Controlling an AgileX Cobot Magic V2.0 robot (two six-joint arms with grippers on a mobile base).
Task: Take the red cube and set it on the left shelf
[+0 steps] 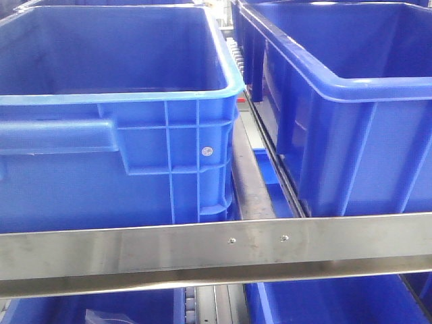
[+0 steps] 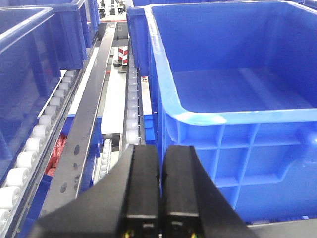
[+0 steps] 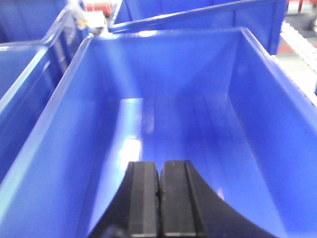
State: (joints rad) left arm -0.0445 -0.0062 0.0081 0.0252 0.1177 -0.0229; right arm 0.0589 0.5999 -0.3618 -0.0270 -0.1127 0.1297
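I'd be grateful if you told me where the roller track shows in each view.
Exterior front: roller track at top centre, in the gap between two blue crates.
Left wrist: white rollers running up the left and centre, beside a crate.
Right wrist: a pale strip at top right, too blurred to tell.
Shared landmark: the blue crates.

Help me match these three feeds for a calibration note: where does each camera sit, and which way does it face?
Front view: on the robot's front, facing the steel rail and two blue crates; no robot parts show.
Left wrist view: behind the shut left gripper, looking along the roller track beside a crate.
Right wrist view: behind the shut right gripper, looking down into an empty crate.
Shared: blue crates appear in every view; no red cube is visible.
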